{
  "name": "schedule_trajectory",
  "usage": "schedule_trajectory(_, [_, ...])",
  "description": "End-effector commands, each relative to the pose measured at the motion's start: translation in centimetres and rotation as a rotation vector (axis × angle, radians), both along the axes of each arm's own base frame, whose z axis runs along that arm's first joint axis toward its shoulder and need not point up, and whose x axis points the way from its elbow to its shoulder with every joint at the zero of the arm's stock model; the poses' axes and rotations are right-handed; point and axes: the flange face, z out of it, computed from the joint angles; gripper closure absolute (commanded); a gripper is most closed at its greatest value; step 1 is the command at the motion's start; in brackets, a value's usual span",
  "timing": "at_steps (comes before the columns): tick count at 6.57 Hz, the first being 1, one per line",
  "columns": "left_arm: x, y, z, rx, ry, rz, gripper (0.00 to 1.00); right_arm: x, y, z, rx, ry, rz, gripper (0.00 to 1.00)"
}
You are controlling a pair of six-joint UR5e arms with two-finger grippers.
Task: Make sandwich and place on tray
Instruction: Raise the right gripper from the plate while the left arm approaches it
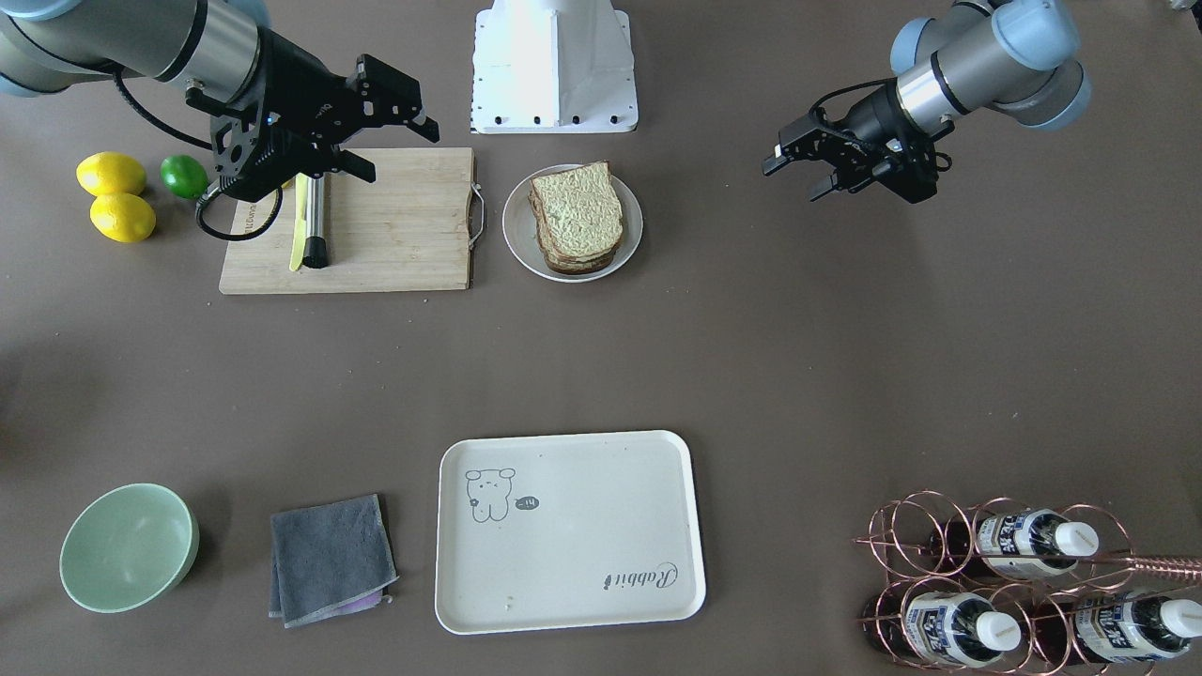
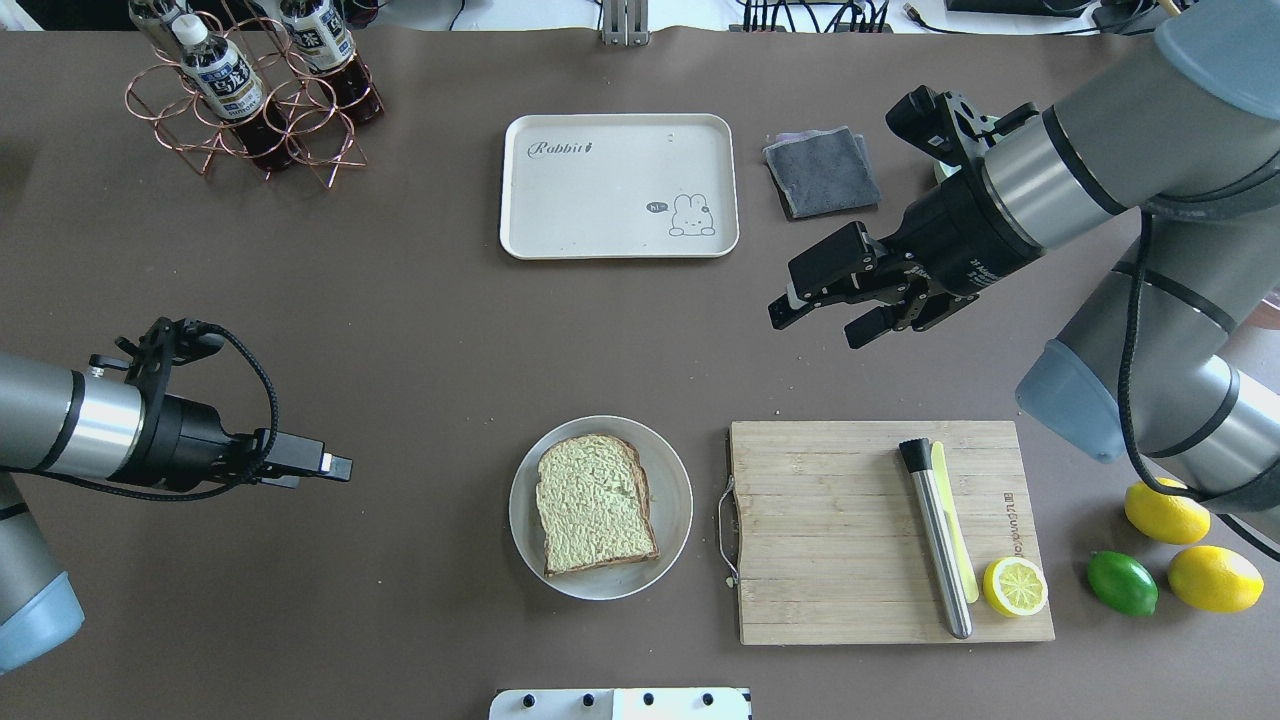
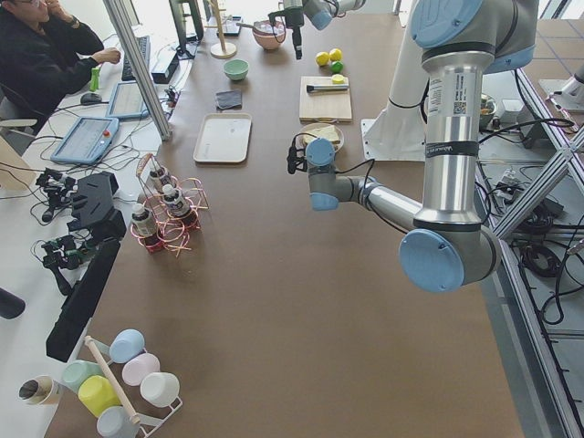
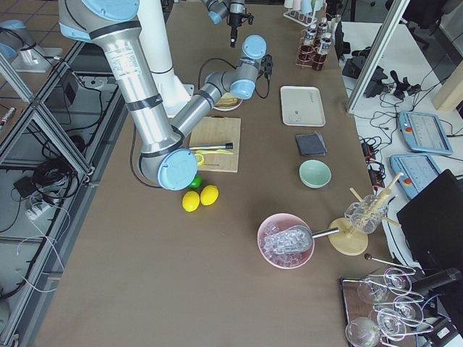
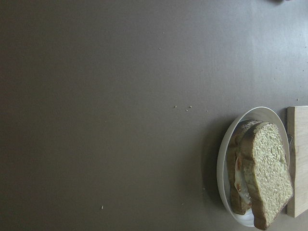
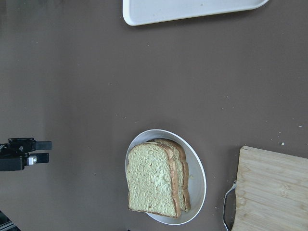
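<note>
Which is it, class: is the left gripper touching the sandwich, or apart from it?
Apart. The overhead view shows a stretch of table between the left gripper and the sandwich, which lies on its plate.

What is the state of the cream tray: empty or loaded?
Empty. The tray shows only its printed drawing and script; the sandwich sits on the round plate.

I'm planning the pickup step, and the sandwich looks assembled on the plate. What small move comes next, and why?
Probably bring the open left gripper in toward the sandwich, jaws straddling its crusts. The sandwich sits stacked on the plate, the tray is empty, and the right gripper is open and holds nothing either.
</note>
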Motion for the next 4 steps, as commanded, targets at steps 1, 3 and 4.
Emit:
schedule_trajectory(1, [3.5,1.5,-1.8,0.026,0.020,0.000,0.18,0.4,-0.2,0.6,-0.002,0.005,0.003,0.00])
schedule_trajectory(3, [9.1,2.3,-6.8,-0.016,0.016,-0.042,0.23,0.4,-0.3,0.8,-0.005,0.009,0.009,0.00])
schedule_trajectory(4, [11.3,2.0,-9.9,-0.050,-0.008,-0.075,0.28,0.2,-0.4,0.9,-0.007,0.014,0.013,0.00])
